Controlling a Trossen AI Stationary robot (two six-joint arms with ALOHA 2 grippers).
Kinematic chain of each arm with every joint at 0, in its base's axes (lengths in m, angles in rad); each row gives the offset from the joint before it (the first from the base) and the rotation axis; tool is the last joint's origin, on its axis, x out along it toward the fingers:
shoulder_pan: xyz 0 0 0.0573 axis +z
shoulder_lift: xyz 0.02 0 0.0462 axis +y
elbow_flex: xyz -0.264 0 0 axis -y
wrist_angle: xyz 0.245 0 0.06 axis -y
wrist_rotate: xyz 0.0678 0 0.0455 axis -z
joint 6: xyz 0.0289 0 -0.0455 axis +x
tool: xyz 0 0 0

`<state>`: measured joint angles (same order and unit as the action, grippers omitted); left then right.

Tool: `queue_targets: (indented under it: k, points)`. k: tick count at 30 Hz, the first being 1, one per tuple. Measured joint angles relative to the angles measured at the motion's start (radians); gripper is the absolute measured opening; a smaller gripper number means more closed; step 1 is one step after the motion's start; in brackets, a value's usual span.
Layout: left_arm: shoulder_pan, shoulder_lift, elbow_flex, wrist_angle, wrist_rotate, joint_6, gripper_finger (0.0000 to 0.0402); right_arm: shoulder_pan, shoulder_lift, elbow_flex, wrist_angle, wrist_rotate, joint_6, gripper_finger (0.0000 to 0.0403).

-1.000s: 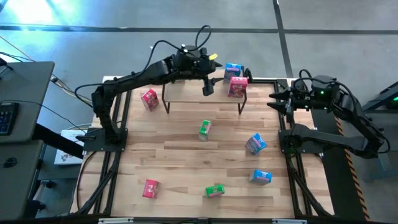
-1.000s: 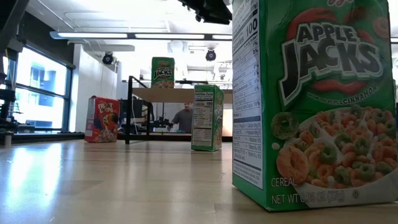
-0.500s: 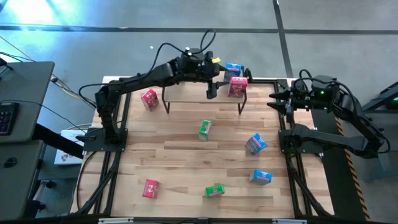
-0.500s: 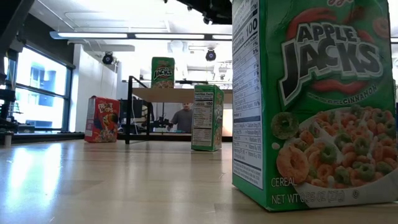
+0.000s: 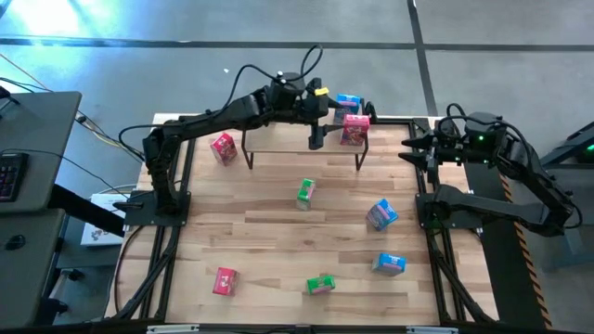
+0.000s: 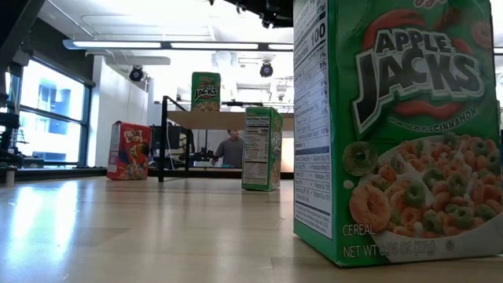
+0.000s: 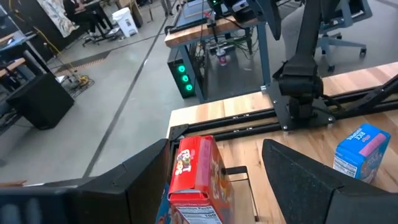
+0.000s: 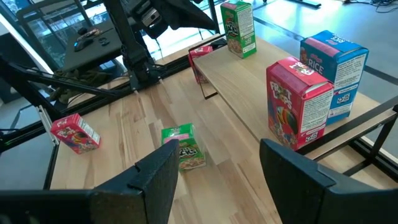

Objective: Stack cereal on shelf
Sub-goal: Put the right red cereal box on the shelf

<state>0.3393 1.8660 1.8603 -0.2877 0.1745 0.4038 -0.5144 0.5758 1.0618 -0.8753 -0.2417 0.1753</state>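
Nearest the low camera, a green box [image 6: 397,130] reads "APPLE JACKS". On the shelf [image 5: 278,141] stand a green, a red [image 5: 354,129] and a blue box [image 5: 348,103]. Above the shelf, the left tool [image 5: 316,137] is spread wide and empty; at the tabletop's right edge, the right tool [image 5: 413,148] is also apart, empty.

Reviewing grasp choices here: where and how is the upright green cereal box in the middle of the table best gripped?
Probably from above: the green box stands upright with nothing beside it, so close the fingers across its two narrow faces near the top.

A red cereal box [image 7: 198,175] stands beyond the open left end effector's [image 7: 217,180] fingers.
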Motion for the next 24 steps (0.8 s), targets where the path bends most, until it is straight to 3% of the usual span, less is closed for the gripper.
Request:
queue_targets:
  k: [24]
  points:
    - [0.029, 0.076, 0.000, 0.009, 0.004, 0.077, 0.0248, 0.000, 0.000, 0.000, 0.000, 0.000, 0.000, 0.0216]
